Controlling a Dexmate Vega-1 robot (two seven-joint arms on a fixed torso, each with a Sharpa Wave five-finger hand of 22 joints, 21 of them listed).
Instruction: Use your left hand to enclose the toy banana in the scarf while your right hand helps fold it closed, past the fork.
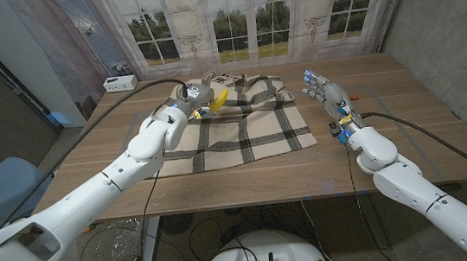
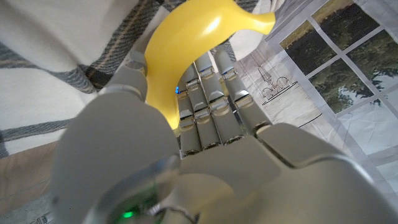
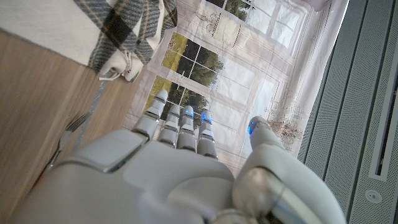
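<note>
I see bare table open between my right hand and the scarf. A fork lies on the wood beside that hand. My left hand, holding the toy banana, crowds the scarf's bunched far edge.

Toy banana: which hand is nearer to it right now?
Left. The left hand holds the toy banana over the scarf's far edge; the right hand stands open beyond the scarf's right edge, apart from it.

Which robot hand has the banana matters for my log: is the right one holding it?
No, the left robot hand grips the toy banana, while the right robot hand holds nothing.
</note>
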